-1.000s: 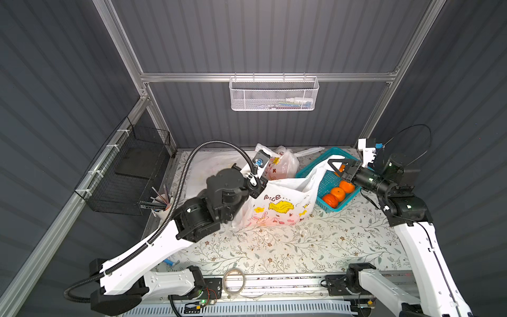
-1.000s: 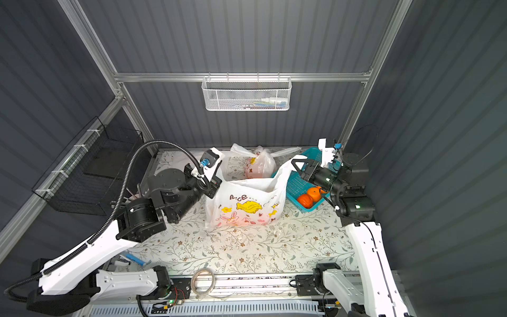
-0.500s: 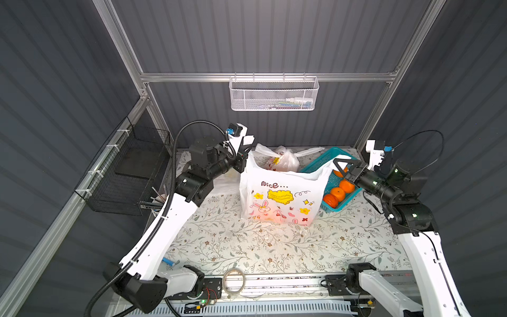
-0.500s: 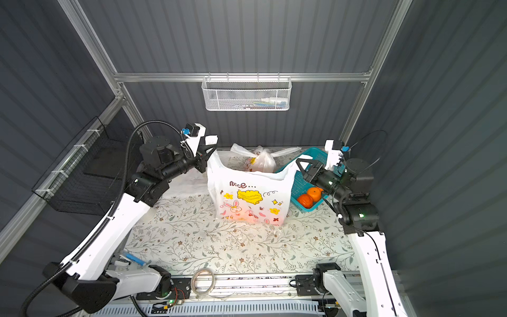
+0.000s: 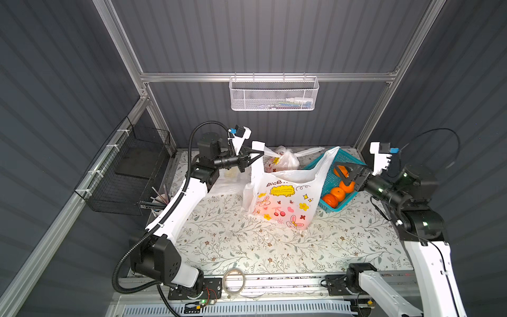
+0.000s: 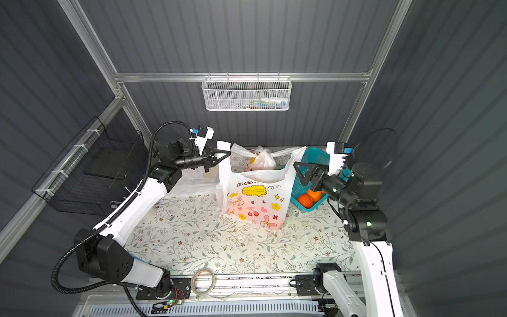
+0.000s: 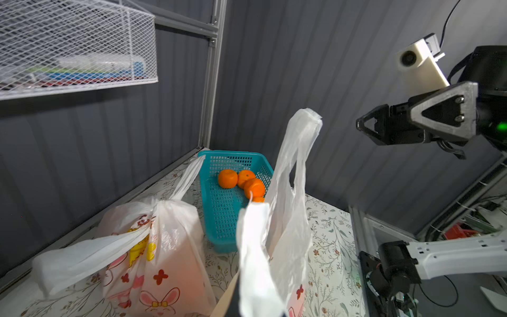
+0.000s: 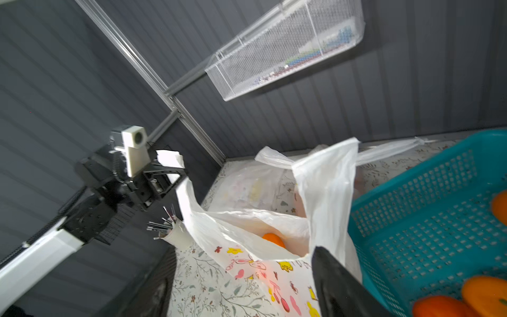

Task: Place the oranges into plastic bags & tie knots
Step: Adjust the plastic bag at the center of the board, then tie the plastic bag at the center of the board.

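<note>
A printed plastic bag (image 5: 282, 197) stands open mid-table, and the right wrist view shows one orange (image 8: 273, 239) inside it. My left gripper (image 5: 256, 156) is shut on its left handle (image 7: 255, 260) and holds it up. The bag's right handle (image 5: 327, 162) stands free. Just right of that handle, above the teal basket (image 5: 330, 178), my right gripper (image 5: 344, 175) is open and holds nothing. Several oranges (image 5: 338, 193) lie in the basket. Behind the open bag sits a second bag (image 5: 285, 162), closed by a knot (image 7: 153, 211).
A flat bag (image 5: 230, 182) lies under the left arm. A white cup of sticks (image 5: 160, 200) and a black wire basket (image 5: 131, 170) are at the left. A white mesh basket (image 5: 273, 93) hangs on the back wall. A cord ring (image 5: 233, 280) lies at the front edge.
My left arm swung back with the left handle, pulling the bag upright. My right gripper opened, let go of the right handle and drew back to the right.
</note>
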Robot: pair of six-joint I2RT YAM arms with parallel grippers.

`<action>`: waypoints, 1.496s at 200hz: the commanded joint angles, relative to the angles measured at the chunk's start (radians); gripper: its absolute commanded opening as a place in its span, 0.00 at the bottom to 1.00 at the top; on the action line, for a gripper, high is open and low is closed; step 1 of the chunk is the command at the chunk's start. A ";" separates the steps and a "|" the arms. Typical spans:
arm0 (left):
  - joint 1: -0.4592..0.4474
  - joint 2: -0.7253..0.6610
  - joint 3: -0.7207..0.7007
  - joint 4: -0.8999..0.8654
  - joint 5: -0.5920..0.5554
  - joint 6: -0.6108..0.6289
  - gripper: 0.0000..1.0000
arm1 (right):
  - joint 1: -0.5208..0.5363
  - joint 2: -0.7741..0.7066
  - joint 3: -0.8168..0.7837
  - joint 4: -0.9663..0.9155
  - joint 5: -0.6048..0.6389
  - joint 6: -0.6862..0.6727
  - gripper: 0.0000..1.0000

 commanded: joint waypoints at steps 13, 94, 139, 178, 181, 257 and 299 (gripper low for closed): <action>0.013 0.015 0.064 0.019 0.181 0.030 0.00 | 0.031 -0.072 -0.054 0.170 -0.208 -0.090 0.94; 0.013 0.034 0.082 0.021 0.375 0.063 0.00 | 0.492 0.201 -0.124 0.366 -0.126 -0.441 0.99; 0.013 0.037 0.074 0.028 0.409 0.075 0.00 | 0.559 0.415 -0.087 0.478 -0.088 -0.540 0.94; 0.013 0.043 0.073 0.045 0.431 0.071 0.00 | 0.578 0.558 -0.064 0.636 -0.133 -0.493 0.83; 0.013 0.043 0.074 0.045 0.431 0.071 0.00 | 0.580 0.567 -0.062 0.646 -0.134 -0.488 0.82; 0.013 0.036 0.063 0.061 0.411 0.057 0.00 | 0.615 0.714 -0.017 0.820 -0.198 -0.349 0.32; 0.015 -0.017 0.016 0.107 0.287 0.026 0.26 | 0.617 0.696 -0.038 0.836 -0.188 -0.326 0.00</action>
